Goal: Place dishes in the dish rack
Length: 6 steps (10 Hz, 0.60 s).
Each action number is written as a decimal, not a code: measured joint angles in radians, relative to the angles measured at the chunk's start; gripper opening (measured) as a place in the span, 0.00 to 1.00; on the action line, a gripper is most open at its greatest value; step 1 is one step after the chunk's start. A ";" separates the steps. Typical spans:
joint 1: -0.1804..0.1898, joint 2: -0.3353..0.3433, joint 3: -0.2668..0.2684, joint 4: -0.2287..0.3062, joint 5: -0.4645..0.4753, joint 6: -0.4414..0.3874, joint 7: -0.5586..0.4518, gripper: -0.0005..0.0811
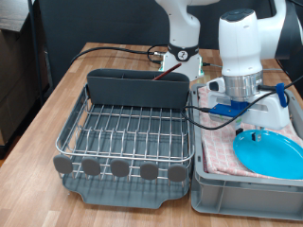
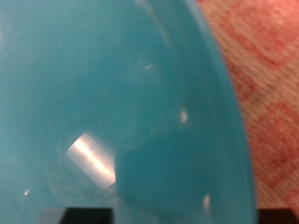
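Observation:
The round bright blue plate (image 1: 271, 153) lies in the grey crate at the exterior view's right, on pink checked cloth. It fills most of the wrist view (image 2: 112, 103), very close to the camera. My gripper (image 1: 248, 127) hangs low over the crate, right at the plate's far-left rim; its fingertips are visible below the hand. The dark grey dish rack (image 1: 71, 128) with its silver wire grid stands at the exterior view's left and holds no dishes. I cannot make out the white cup, but the wooden spoon's handle sticks up from the rack's tall back compartment.
The grey crate (image 1: 241, 196) lined with pink checked cloth (image 2: 271, 65) stands right beside the rack. Black cables run from the arm over the rack's tall back compartment (image 1: 137, 90). The wooden table's edge (image 1: 28, 132) is at the exterior view's left.

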 joint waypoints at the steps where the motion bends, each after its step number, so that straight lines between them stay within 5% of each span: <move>1: 0.001 0.000 0.000 -0.004 0.000 0.000 0.001 0.35; 2: 0.001 0.000 0.000 -0.008 0.000 0.003 0.002 0.13; 6: 0.021 0.000 -0.023 -0.010 -0.030 0.005 0.028 0.06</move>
